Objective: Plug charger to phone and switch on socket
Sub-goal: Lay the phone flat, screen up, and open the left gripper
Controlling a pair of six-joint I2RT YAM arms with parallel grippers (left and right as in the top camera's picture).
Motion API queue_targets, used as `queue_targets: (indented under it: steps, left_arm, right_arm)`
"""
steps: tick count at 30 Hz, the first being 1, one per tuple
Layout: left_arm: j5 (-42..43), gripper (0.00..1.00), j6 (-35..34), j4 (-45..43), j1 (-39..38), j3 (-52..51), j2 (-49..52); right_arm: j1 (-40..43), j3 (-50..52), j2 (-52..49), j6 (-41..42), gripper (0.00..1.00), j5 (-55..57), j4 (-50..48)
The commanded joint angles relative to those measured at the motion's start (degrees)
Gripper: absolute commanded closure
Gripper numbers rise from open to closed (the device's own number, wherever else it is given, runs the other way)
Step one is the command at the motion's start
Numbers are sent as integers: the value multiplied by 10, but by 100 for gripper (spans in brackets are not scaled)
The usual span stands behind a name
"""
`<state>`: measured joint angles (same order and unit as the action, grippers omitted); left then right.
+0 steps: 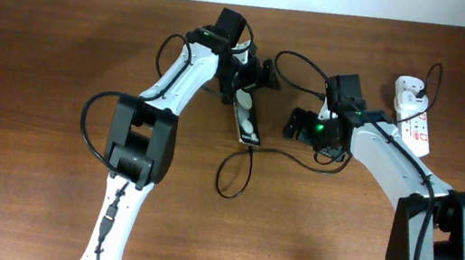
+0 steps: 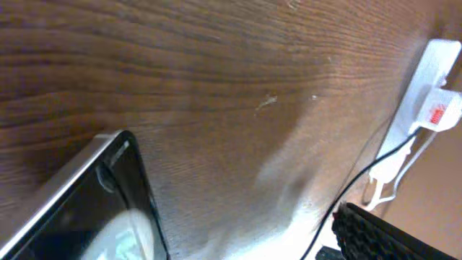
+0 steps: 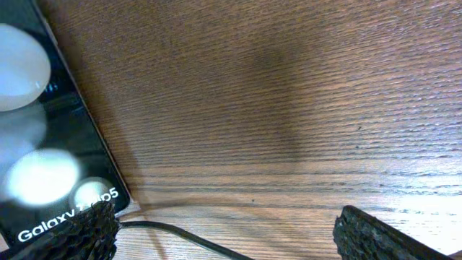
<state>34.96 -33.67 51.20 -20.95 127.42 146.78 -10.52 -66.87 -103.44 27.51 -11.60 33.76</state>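
**While the Plug Rests at the Phone, the Switch Waits**

Seen from the lower edge of the overhead view, the thin black charger cable point(image 3: 162, 228) comes first. It curls into a loose loop on the dark wooden table point(image 1: 39, 76) and rises to the lower end of the small glossy black phone point(image 1: 247, 123), which lies slanted at centre frame. In the right wrist view the right gripper point(image 3: 224, 231) hovers low to the right of that end. Its ribbed fingers point(image 3: 390, 235) are spread wide and grip nothing, and the cable passes between them. One finger hides the port, so I cannot tell whether the tip is fully seated.

Just above the phone's upper end sits the left gripper point(image 1: 243, 90). Only one of its fingers shows in its own camera, but it stands wide open and does not grip the phone.

Farthest off, at the upper right, lies the white elongated power strip point(image 1: 414, 119) with red switch marks point(image 1: 417, 127) and the white plug adapter point(image 1: 407, 86) at its upper end.

I see the main risk in the cable. If the right arm swings toward the strip, a finger or the wrist could snag the slack and pull out a half-seated tip, or drag the phone. A hard press on the switch might also shove the light strip.
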Motion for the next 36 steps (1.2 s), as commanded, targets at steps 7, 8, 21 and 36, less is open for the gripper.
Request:
queue_targets:
  steps: [7, 8, 21, 36]
  left_arm:
    - [-104, 1, -41, 49, 3, -7, 24]
    - [-108, 1, -41, 54, 2, -7, 24]
    - [-199, 1, -62, 150, -3, 26, 24]
    - [-144, 1, -62, 87, -46, 54, 24]
  right_arm:
    - [1, 2, 15, 4, 1, -9, -2]
    - [1, 2, 15, 4, 1, -9, -2]
    - [1, 2, 15, 4, 1, -15, -4]
    - [1, 2, 15, 4, 1, -17, -1]
